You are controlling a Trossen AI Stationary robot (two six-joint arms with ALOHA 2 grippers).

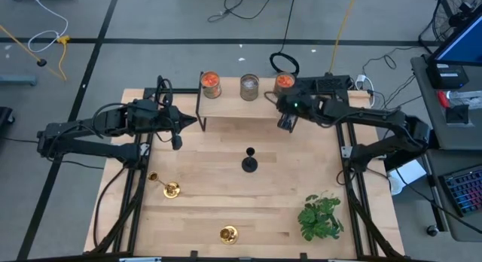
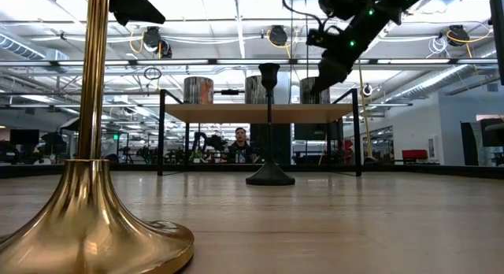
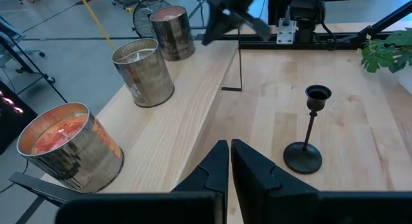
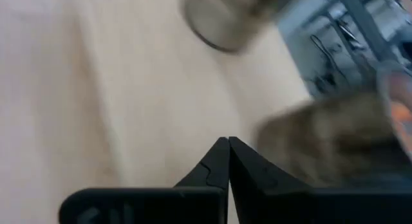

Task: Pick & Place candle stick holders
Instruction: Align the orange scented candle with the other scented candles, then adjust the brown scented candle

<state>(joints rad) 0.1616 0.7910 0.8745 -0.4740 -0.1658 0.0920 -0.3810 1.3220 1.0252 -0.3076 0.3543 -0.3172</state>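
Note:
A black candle stick holder stands upright on its round base in the middle of the table; it also shows in the low view and the left wrist view. One gold holder is at the near left. Another gold holder stands by the near edge, close in the low view. My left gripper is shut and empty by the left end of a wooden shelf, its fingers closed in its wrist view. My right gripper is shut and empty at the shelf's right end.
Three jars stand on the raised shelf at the far side: an orange one, a greyish one and another orange one. A leafy green plant sits at the near right. A person shows far behind the table.

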